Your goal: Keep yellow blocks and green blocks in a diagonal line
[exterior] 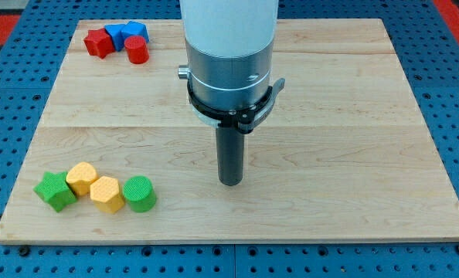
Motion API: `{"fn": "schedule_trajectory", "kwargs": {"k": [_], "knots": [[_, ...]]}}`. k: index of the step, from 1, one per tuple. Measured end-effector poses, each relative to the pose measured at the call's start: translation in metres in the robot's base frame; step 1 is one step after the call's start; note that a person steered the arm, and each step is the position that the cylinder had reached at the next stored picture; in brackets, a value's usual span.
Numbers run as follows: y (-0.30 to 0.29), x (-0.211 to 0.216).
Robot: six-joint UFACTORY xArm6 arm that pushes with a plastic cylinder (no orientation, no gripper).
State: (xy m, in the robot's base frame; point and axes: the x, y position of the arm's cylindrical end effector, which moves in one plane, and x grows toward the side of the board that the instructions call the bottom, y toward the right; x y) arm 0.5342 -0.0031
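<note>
No claw here, just my tip point(230, 183) on the bench point(330, 154), well right of green cylinder point(140, 194), yellow hexagon point(106, 194).

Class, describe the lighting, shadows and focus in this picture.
Camera view: even, soft lighting, no glare on the wooden board; faint shadow at my tip; sharp focus on the green cylinder and yellow blocks; arm cropped at the view's top.

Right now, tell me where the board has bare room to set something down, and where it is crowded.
Bare: the board from my tip to the view's right edge, and the left strip between the two clusters. Crowded: top left, where the red star, blue block and red cylinder sit; bottom left, where the green star, two yellow blocks and green cylinder huddle.
</note>
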Motion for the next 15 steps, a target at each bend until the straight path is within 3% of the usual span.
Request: {"fn": "schedule_trajectory", "kwargs": {"k": [3, 5, 8, 11, 14, 15], "knots": [[0.025, -0.011], [0.012, -0.074], [-0.099, -0.094], [-0.142, -0.100], [-0.259, -0.116], [-0.283, -0.101]]}}
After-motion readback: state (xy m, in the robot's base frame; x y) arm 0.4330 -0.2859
